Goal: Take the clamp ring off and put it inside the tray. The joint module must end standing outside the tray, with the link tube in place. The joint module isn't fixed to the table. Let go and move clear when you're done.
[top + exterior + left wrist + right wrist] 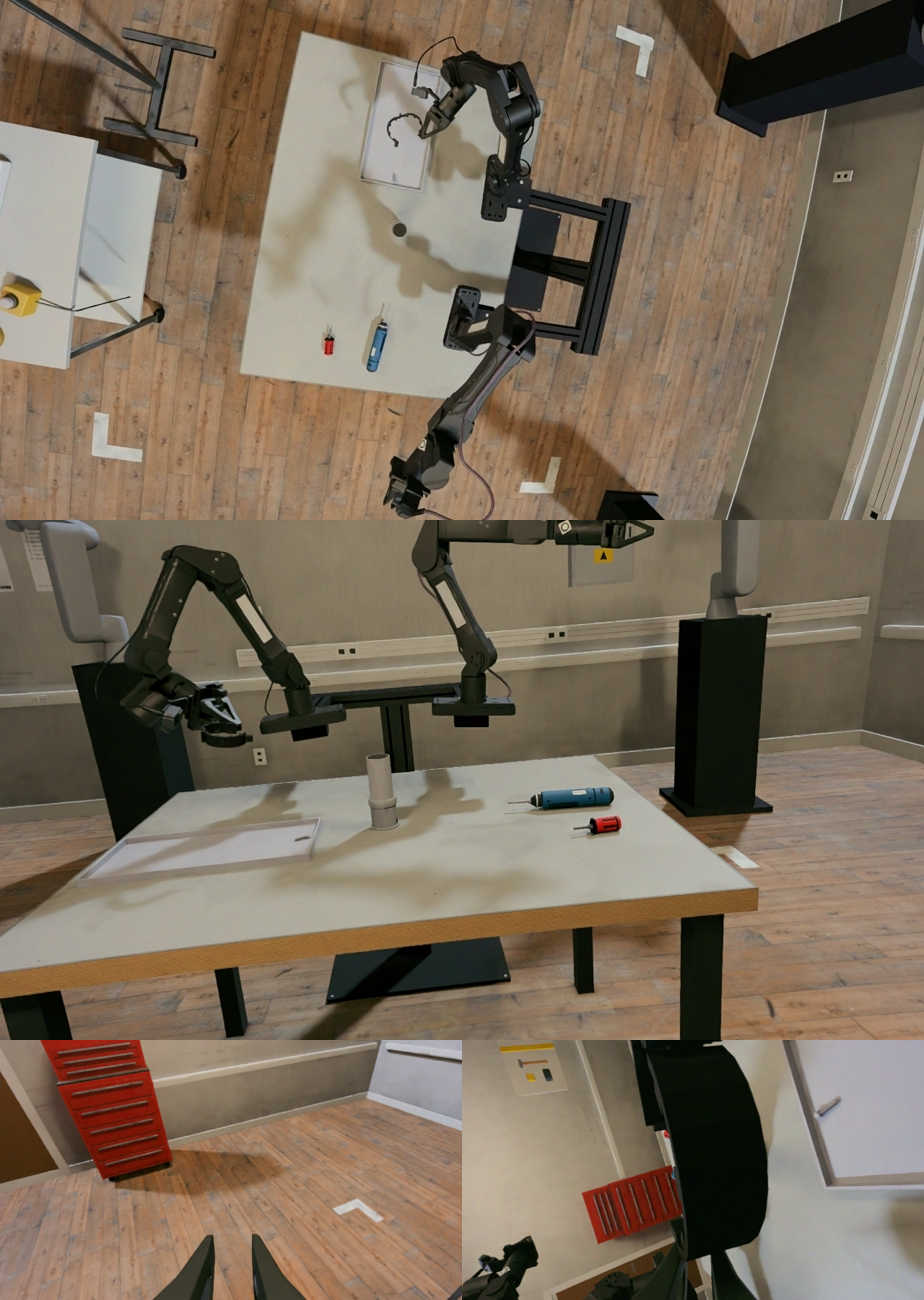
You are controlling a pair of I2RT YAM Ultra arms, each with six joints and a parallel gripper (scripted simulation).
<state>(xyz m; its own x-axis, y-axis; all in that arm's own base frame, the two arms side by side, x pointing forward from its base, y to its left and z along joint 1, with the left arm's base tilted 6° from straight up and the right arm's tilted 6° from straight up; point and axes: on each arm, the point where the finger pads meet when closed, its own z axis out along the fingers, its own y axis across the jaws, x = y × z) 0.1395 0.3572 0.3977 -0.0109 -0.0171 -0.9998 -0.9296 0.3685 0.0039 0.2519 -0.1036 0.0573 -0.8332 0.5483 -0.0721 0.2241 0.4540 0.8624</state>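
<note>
And here is the clamp ring (389, 124) (222, 740) (718, 1155), off the assembly and up in the air, gripped in the fingers of the right gripper (423, 136) (237, 723) (698, 1242)! From the top it shows against the tray (394, 185) (193, 871) (877, 1181), but the exterior view has it well above the table (310, 258) (452, 888), so it isn't in there yet. A small metal part (394, 176) (302, 837) (828, 1106) (the ring's screw, at a guess) lies inside the tray, near one end.

Over to the joint module (385, 817): upright on the table, outside the tray, link tube (400, 230) (380, 775) standing in it, just as the task wants. The left gripper (388, 499) (651, 529) (232, 1244) hangs well away beyond the table edge, its fingers slightly apart with nothing between them.

So the hard half looks done, ring off and module standing! What's left: lower the ring inside the walls, open the right fingers, back away. The risk, I'd say, is that open hoop catching the rim or hooking on a finger as it lets go
</note>
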